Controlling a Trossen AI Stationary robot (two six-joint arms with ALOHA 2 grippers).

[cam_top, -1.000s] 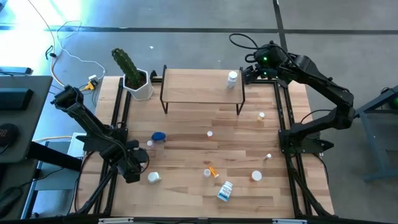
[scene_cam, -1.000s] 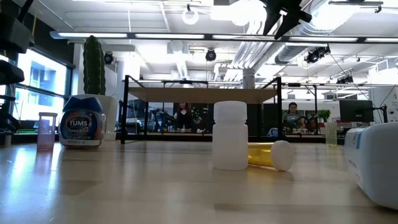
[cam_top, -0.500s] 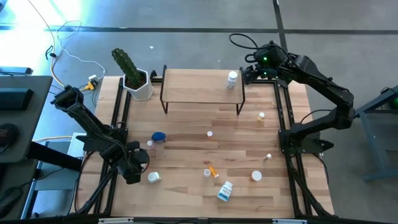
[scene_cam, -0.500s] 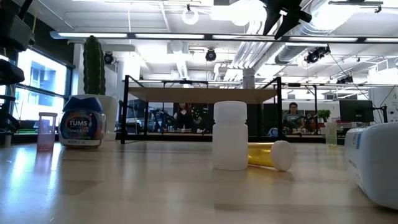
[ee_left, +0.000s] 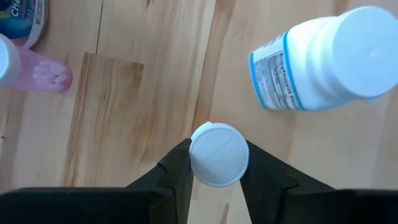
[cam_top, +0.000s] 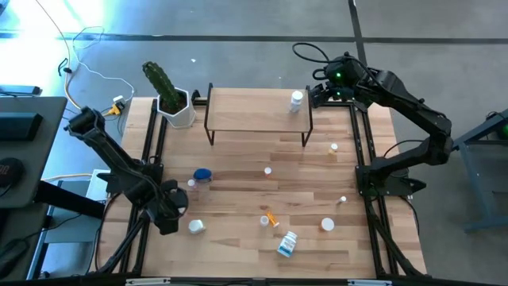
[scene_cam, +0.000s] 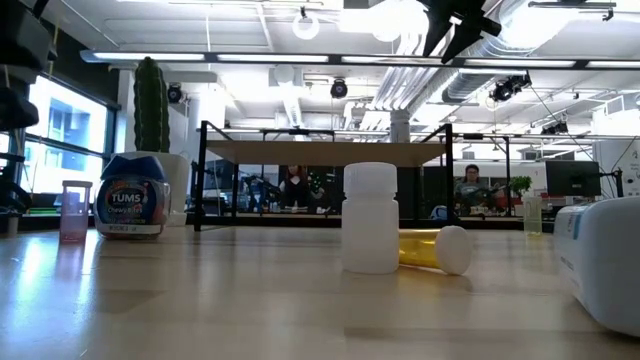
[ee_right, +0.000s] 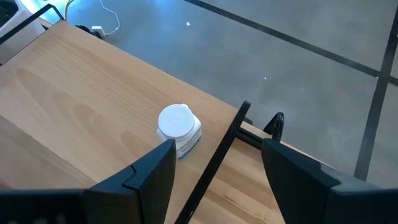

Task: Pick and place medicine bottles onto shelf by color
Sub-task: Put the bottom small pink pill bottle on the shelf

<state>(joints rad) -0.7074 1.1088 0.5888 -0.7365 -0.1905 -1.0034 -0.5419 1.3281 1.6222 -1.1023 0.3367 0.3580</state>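
A: Shelf (cam_top: 258,111) sits at the table's (cam_top: 238,167) far edge, well ahead of the left tool (ee_left: 217,163), which is clenched on a white-capped bottle (ee_left: 218,154).

B: Axis?

A: Upright, cap toward the wrist camera.

B: Right tool (ee_right: 214,165)?

A: Released, hovering over a white bottle (ee_right: 179,129) standing upright on the shelf's right end.

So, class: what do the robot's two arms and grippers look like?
Both arms are matt black with jointed, boxy links. The right arm carries black cables looping near its wrist and a small green light. Each gripper, left gripper and right gripper, has two dark, angular fingers.
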